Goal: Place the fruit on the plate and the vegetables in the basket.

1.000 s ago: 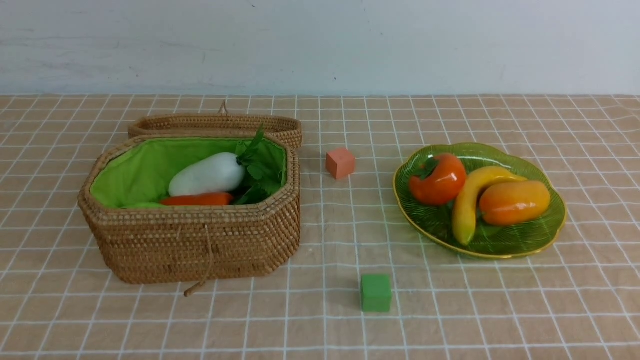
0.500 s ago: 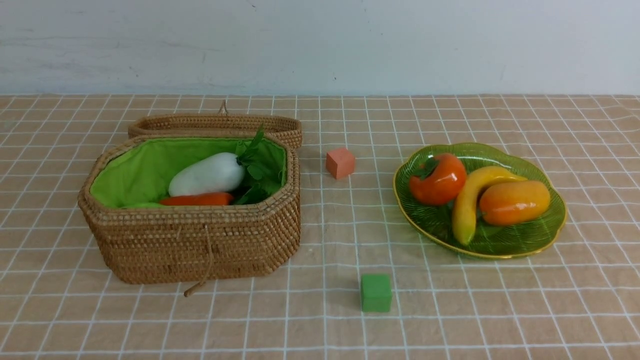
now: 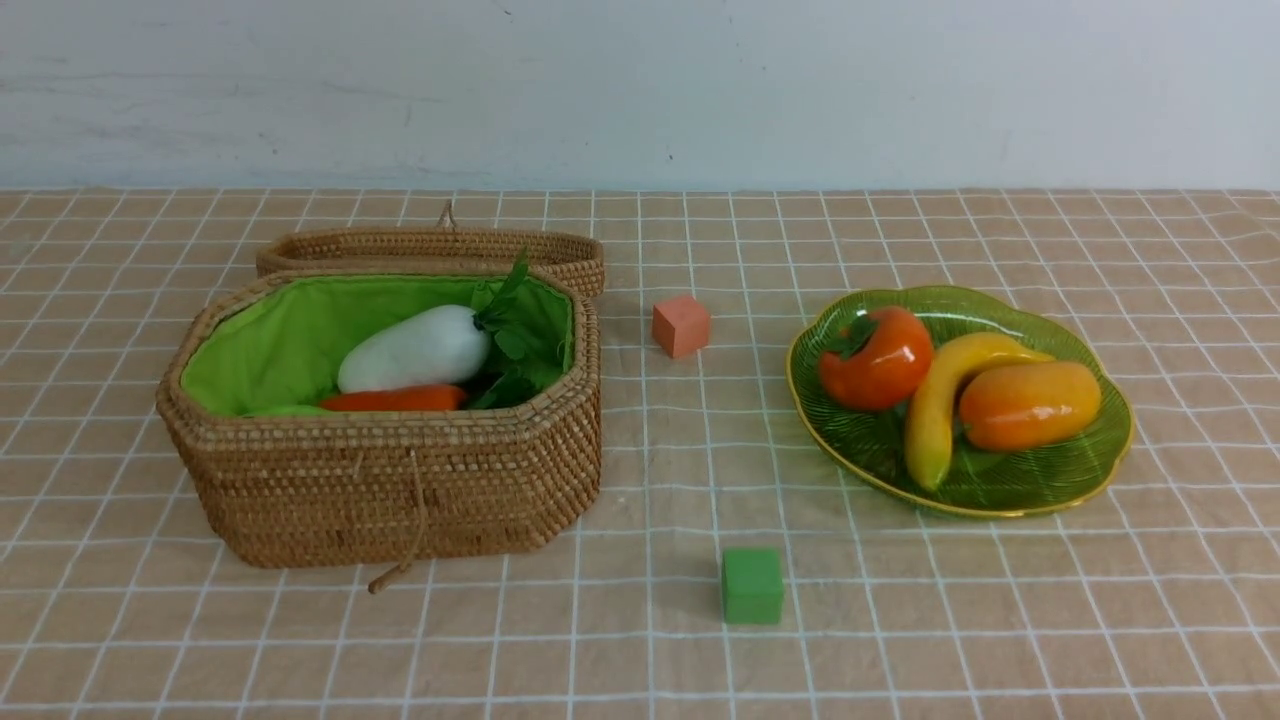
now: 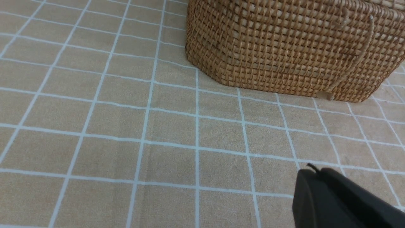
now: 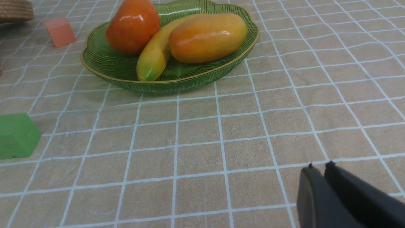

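Observation:
The green plate (image 3: 1090, 470) at the right holds the persimmon (image 3: 880, 360), banana (image 3: 940, 400) and mango (image 3: 1030, 405); all show in the right wrist view (image 5: 205, 36). The wicker basket (image 3: 400, 490) at the left, lid folded back, holds the white radish (image 3: 415, 350), the carrot (image 3: 395, 399) and a sliver of green gourd (image 3: 290, 410); the eggplant is hidden. My left gripper (image 4: 313, 172) is shut and empty over the cloth, short of the basket (image 4: 284, 47). My right gripper (image 5: 319, 167) is shut and empty, well short of the plate (image 5: 104, 60). Neither arm shows in the front view.
An orange-pink cube (image 3: 681, 325) sits between basket and plate, and shows in the right wrist view (image 5: 60, 31). A green cube (image 3: 752, 586) lies nearer the front, also in the right wrist view (image 5: 17, 134). A checked tan cloth covers the table.

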Motion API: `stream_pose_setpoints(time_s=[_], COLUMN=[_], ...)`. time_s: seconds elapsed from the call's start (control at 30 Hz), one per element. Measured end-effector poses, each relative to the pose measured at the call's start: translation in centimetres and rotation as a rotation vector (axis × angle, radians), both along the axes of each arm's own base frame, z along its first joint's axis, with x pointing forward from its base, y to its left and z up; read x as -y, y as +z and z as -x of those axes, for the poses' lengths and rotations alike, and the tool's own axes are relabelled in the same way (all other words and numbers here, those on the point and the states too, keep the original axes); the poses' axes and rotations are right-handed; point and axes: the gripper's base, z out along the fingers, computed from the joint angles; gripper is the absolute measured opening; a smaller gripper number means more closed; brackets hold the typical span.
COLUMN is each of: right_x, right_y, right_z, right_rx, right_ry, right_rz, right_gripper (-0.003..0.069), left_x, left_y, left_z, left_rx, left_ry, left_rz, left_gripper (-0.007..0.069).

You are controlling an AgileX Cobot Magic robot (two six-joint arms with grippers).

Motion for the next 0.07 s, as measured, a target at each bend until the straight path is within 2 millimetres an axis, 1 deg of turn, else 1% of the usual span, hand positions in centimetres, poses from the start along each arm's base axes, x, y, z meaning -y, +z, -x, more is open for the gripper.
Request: stream_pose_setpoints(time_s=[0.07], right_x=[0.00], right_y=[0.00], right_z=[0.00], right_rx=[0.000], right_ry=[0.000], right_rz=[0.000], right_gripper=[0.0061], left_x=[0.00], left_y=[0.00], left_z=[0.00], left_rx=[0.000], left_ry=[0.000], left_rz=[0.000], left_gripper=[-0.0013])
